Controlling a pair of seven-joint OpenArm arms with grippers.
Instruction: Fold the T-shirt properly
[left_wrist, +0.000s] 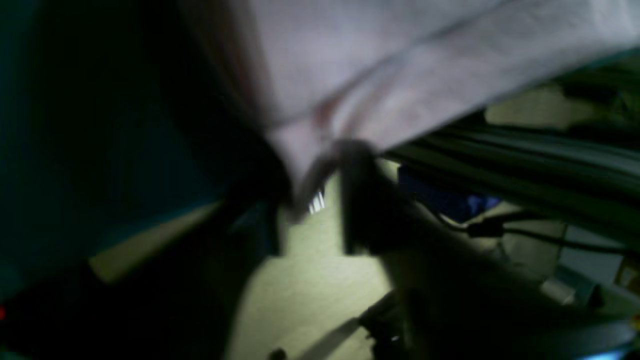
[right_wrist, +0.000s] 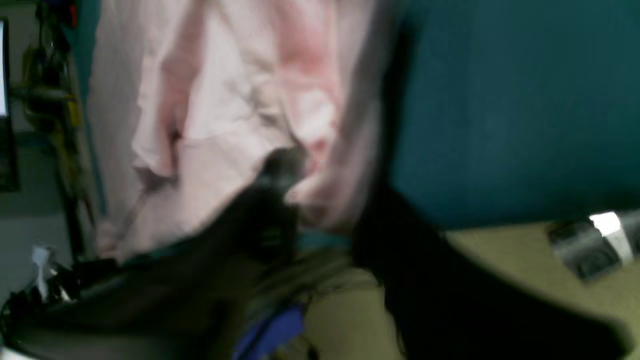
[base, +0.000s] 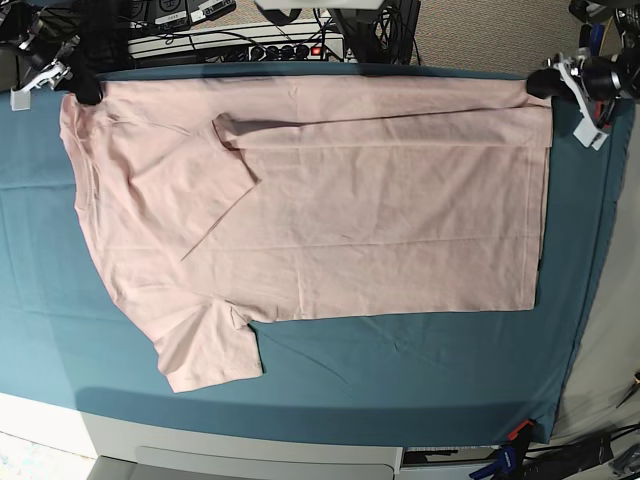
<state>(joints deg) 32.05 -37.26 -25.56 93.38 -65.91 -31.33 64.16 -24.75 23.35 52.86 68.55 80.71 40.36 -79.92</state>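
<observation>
The pale pink T-shirt (base: 330, 220) lies spread flat on the teal table cloth (base: 420, 370), plain side up, with its far edge folded over into a long band. My right gripper (base: 82, 88) is at the shirt's far left corner and my left gripper (base: 535, 83) at its far right corner. The left wrist view is blurred: the T-shirt (left_wrist: 400, 60) hangs at the tips of the left gripper (left_wrist: 320, 160), whose jaws stand apart. In the right wrist view the T-shirt (right_wrist: 225, 100) reaches between the spread jaws of the right gripper (right_wrist: 340, 185).
A power strip and cables (base: 240, 45) run behind the table's far edge. The white table front (base: 250, 455) lies along the near side. Carpeted floor (base: 480, 30) shows beyond the table. The teal cloth drops off at the right edge (base: 585, 300).
</observation>
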